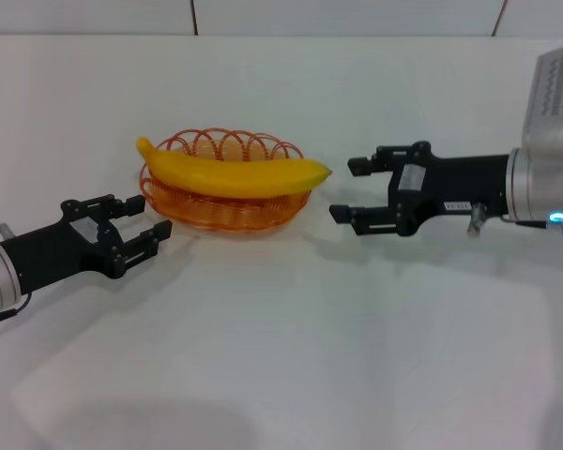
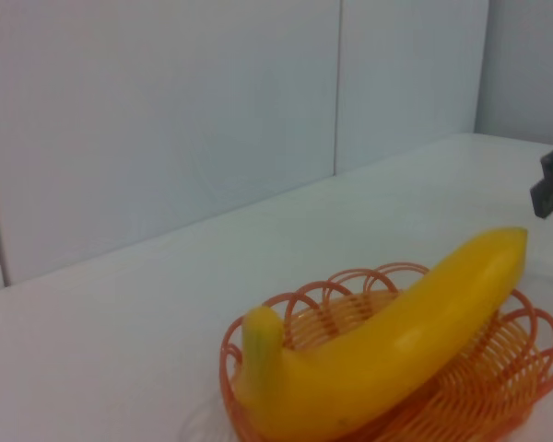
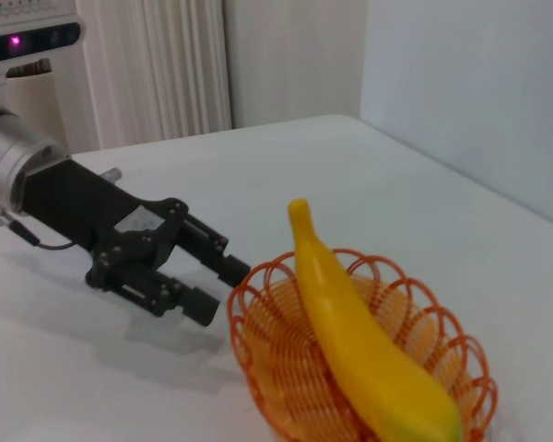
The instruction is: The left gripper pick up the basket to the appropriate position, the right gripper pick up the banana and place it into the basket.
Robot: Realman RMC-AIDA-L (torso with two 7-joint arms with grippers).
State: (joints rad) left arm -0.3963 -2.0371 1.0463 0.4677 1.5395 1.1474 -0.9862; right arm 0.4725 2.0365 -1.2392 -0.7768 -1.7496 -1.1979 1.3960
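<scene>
A smooth, bright yellow curved banana (image 1: pixel 235 173) lies lengthwise across a shallow oval basket of orange wire loops with a scalloped rim (image 1: pixel 227 214), which rests on the plain white worktop (image 1: pixel 291 356). The banana is about as long as the basket: its stem end rises just past the rim on the robot's left, and its blunt tip pokes over the rim on the right. From the left wrist view the stem shows a faint greenish tinge, the skin otherwise even and unmarked. The black two-fingered left claw (image 1: pixel 145 225), on a black arm with a silver-grey wrist, sits low just beside the basket's left end, its fingers spread apart and holding nothing. The black two-fingered right claw (image 1: pixel 349 190), carrying a white square sticker and a long white label on its arm, is just beside the banana's tip, fingers wide open and empty, one above and one below the level of the tip.
</scene>
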